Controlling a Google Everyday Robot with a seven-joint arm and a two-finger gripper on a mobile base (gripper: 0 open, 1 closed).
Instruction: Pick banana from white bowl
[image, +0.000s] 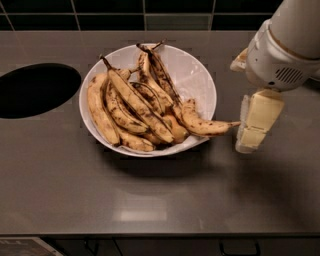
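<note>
Banana: the short, curved, brown-spotted yellow banana (200, 125) lies at the right edge of the large glossy white bowl (192, 75), its stem jutting past the rim.
Gripper: the cream two-finger gripper (249, 142) hangs just right of the bowl, holding nothing; it is fully open.
Risk: the stem may be knocked, neighbouring bananas dragged out, or the bowl shoved across the grey tabletop (150, 200).
Writing: none is readable.

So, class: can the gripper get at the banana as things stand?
Probably yes. The gripper hangs just right of the bowl, close to the banana, whose stem pokes out over the rim toward it; nothing stands between them.
</note>
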